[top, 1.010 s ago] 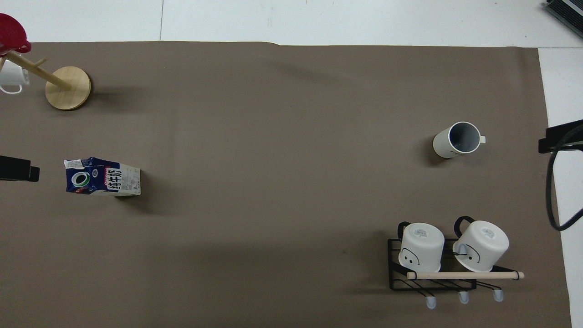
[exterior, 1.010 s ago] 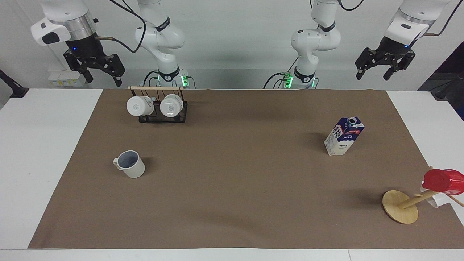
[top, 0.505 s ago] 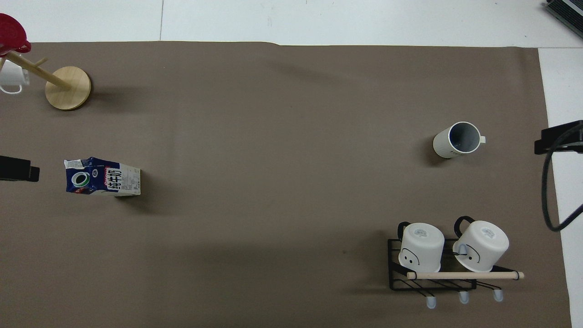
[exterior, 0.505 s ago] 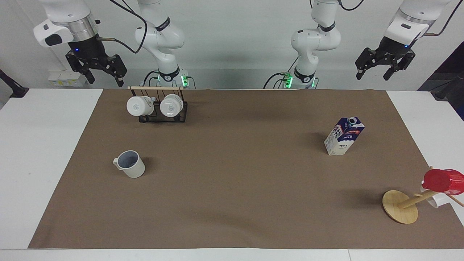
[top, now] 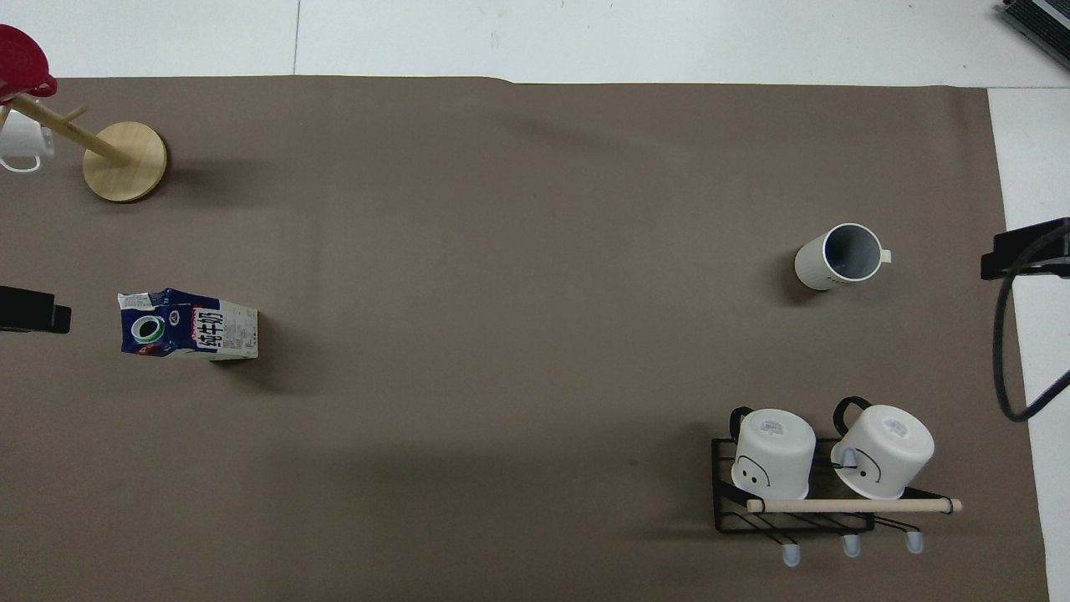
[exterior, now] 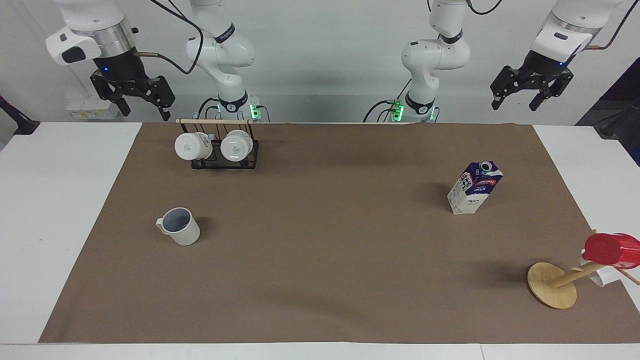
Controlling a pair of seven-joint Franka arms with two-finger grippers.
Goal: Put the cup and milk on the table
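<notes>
The cup (exterior: pixel 178 226), beige-white with a grey-blue inside, stands upright on the brown sheet (exterior: pixel 325 260) of the table toward the right arm's end; it also shows in the overhead view (top: pixel 838 257). The milk (exterior: pixel 475 187), a blue and white carton, stands upright toward the left arm's end, also in the overhead view (top: pixel 188 323). My right gripper (exterior: pixel 144 111) hangs open and empty, high over the table's white margin at its own end. My left gripper (exterior: pixel 513 105) hangs open and empty, high over its own end. Only their tips show in the overhead view: right (top: pixel 1024 255), left (top: pixel 33 309).
A black wire rack (exterior: pixel 220 161) holding two white mugs stands nearer to the robots than the cup, also in the overhead view (top: pixel 794 522). A wooden mug tree (exterior: pixel 552 286) carrying a red cup (exterior: pixel 610 249) and a white mug stands farther from the robots than the milk.
My right gripper has not moved. The left gripper, cup and milk have not moved.
</notes>
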